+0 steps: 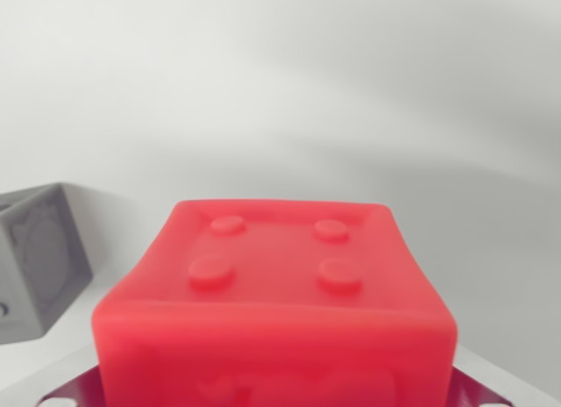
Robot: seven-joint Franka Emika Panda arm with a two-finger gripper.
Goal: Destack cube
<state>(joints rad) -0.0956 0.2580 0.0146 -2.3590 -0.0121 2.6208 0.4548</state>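
Observation:
A red cube [276, 310] with round studs on its top face fills the lower middle of the wrist view, very close to the camera. Under its lower edge a strip of a dark red thing [478, 391] with white marks shows at the bottom corners; it is part of the gripper's fingertips. A grey cube [39, 262] stands at the wrist view's left, apart from the red cube, on the white surface. The tips of the gripper fingers show in this view.
A white surface [508, 275] stretches behind and to the right of the red cube, with a plain pale wall [280, 65] beyond it.

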